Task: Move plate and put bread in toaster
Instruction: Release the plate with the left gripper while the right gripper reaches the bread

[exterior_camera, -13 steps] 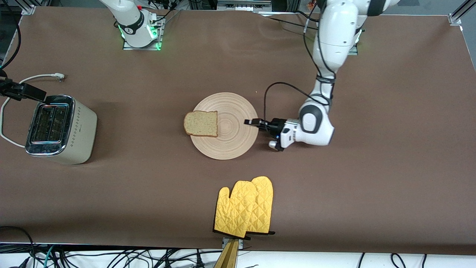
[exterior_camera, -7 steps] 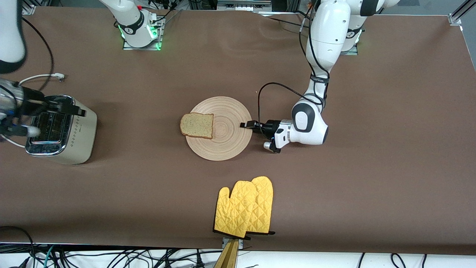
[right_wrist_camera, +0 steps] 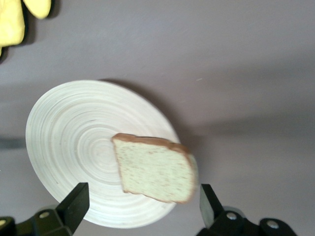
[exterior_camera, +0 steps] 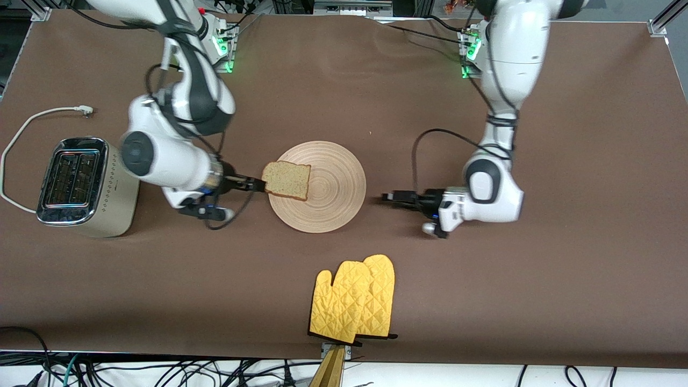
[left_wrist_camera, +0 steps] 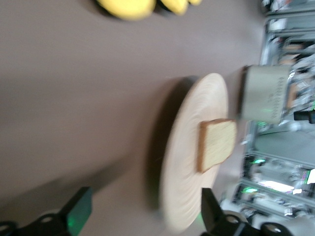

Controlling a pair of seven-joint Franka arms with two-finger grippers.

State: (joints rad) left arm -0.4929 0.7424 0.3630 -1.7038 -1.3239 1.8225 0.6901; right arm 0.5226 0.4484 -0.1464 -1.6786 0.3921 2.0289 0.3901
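Observation:
The plate (exterior_camera: 333,199) lies mid-table. The bread (exterior_camera: 286,180) lies on it, overhanging its rim toward the right arm's end. My right gripper (exterior_camera: 259,184) is open, well above the table, its tips over the bread's overhanging edge. In the right wrist view the bread (right_wrist_camera: 155,169) sits just ahead of the gripper (right_wrist_camera: 140,206) on the plate (right_wrist_camera: 69,128). My left gripper (exterior_camera: 388,196) is open and empty, apart from the plate's rim on the left arm's side. The left wrist view shows the plate (left_wrist_camera: 189,162), bread (left_wrist_camera: 216,142) and toaster (left_wrist_camera: 263,93). The toaster (exterior_camera: 86,185) stands at the right arm's end.
Two yellow oven mitts (exterior_camera: 355,298) lie near the table's front edge, nearer the front camera than the plate. The toaster's white cord (exterior_camera: 32,115) loops on the table beside it.
My right arm swung from over the toaster to above the bread's edge. My left gripper drew back from the plate's rim toward the left arm's end. The plate shifted slightly toward the right arm's end.

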